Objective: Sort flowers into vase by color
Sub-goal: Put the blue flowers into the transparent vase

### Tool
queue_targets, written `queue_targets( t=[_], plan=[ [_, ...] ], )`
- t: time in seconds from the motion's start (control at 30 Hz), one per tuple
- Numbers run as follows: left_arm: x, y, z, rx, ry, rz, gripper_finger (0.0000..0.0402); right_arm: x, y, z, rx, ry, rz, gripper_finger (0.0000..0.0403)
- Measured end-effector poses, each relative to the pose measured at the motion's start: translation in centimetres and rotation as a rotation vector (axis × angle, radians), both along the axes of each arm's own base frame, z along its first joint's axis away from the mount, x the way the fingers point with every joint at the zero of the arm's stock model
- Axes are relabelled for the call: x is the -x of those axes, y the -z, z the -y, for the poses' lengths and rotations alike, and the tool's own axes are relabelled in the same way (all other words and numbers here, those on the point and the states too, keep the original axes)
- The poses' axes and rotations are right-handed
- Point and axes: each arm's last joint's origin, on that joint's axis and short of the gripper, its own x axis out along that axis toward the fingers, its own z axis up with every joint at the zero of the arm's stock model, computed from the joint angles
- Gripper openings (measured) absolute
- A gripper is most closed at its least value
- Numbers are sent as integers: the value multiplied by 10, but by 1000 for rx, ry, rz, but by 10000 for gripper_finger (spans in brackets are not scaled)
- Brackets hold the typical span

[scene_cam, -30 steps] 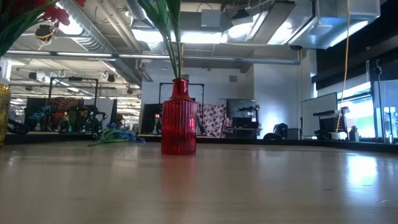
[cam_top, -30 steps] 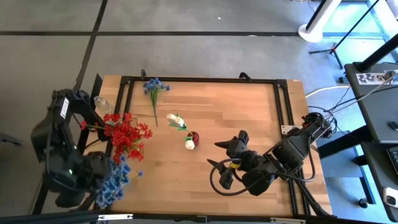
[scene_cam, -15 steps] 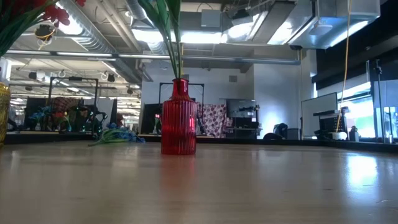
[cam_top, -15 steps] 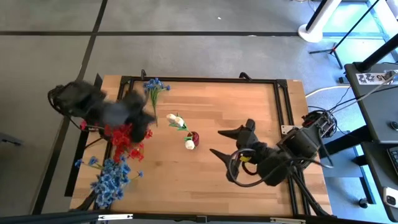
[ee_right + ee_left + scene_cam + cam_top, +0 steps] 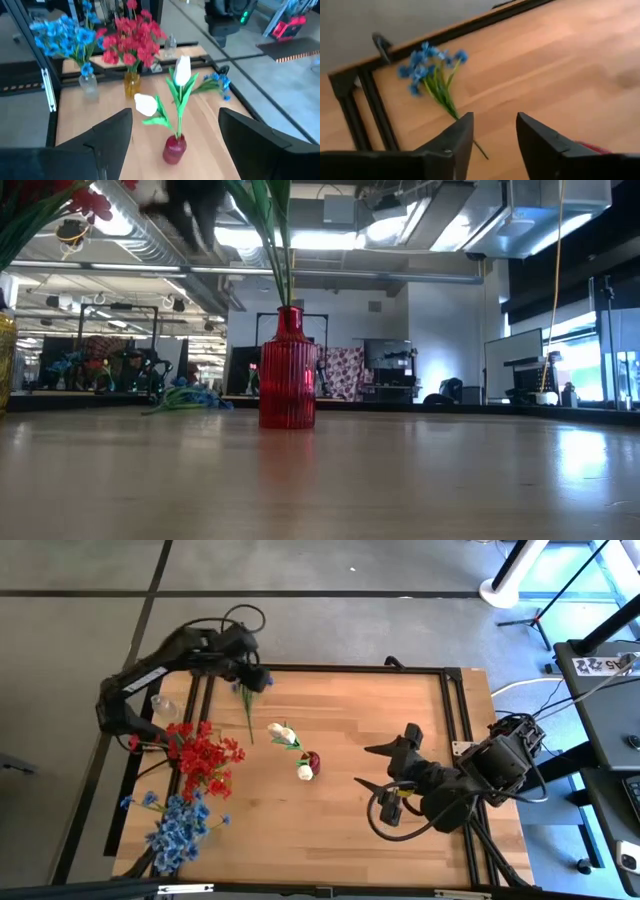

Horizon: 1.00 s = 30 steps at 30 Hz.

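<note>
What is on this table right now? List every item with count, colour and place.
Table: one, light wood with a black frame.
Loose sprig: one, blue, lying flat near the far left corner.
Tulips: two, white, standing in the red vase.
Red vase: one, ribbed, mid-table.
Red bunch: one, in an amber vase on the left side.
Blue bunch: one, in a clear vase at the near left corner.
Spare clear vase: one, at the left edge.
Left gripper: open, above the loose sprig.
Right gripper: open, right of the red vase, pointing towards it.
</note>
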Motion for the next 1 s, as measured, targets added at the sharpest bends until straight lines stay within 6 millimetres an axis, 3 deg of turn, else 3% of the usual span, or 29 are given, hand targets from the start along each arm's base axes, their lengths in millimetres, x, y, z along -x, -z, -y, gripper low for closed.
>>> queue_targets(
  t=[0.23,0.47,0.67,1.0],
  plan=[
    [6,97,-59,181,-219,-16,188,1,9,-2,-83,-45,-80,296],
    [-4,177,-73,299,-273,-115,205,1,10,-3,-70,-84,-107,296],
    [0,211,-101,324,-400,-165,207,-5,10,14,-17,-37,-131,296],
    [12,250,-129,373,-525,-222,207,12,2,67,10,101,-231,296]
  ],
)
